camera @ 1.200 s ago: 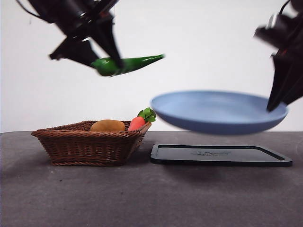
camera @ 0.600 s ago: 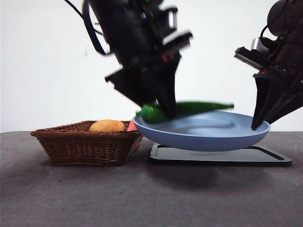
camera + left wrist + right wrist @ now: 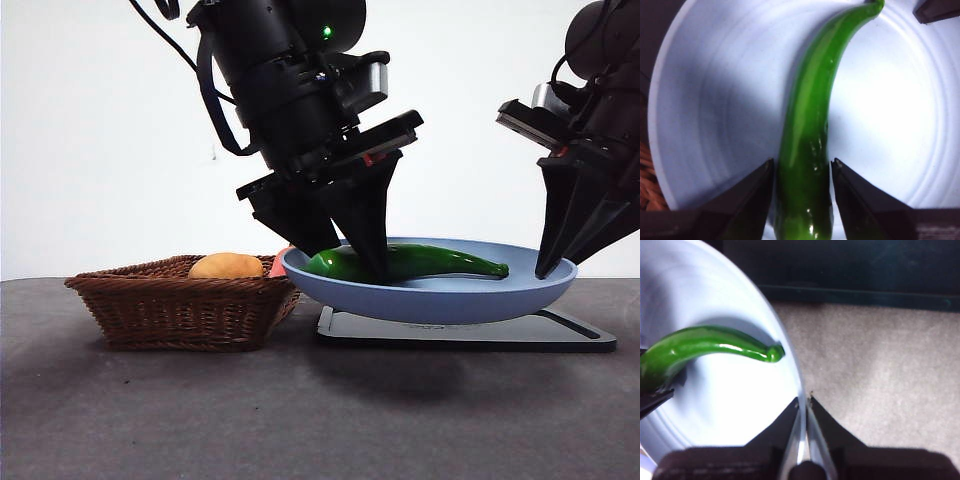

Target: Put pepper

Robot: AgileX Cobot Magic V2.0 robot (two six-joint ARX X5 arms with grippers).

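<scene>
1. Jaws of left gripper [image 3: 801, 172] sit either side of the thick end of the long, glossy dark-green pepper [image 3: 812, 125], touching or very close to it; grip looks snug, no clear gap in the left wrist view.
2. Pepper [image 3: 420, 262] lies lengthwise inside the round pale-blue plate [image 3: 430, 298], body resting on the plate floor, curved tip pointing toward the far rim near the right gripper.
3. Left gripper [image 3: 345, 255] comes down from above in the front view, big and dark, jaw tips inside the plate bowl.
4. Right gripper [image 3: 803, 402] jaws narrow, pinched on the plate rim [image 3: 790, 370], one jaw inside, one outside.
5. Right gripper [image 3: 562, 262] holds the plate at its right edge in the front view; plate sits just above or on the flat black rectangular tray [image 3: 570, 338], contact not clear.
6. Brown woven wicker basket [image 3: 185, 305] stands on the grey tabletop [image 3: 300, 420] just beside the plate's left edge, with a tan rounded potato-like item [image 3: 227, 266] in it.
7. Small patch of red-orange [image 3: 279, 266] shows between basket and plate; too hidden to identify.
</scene>
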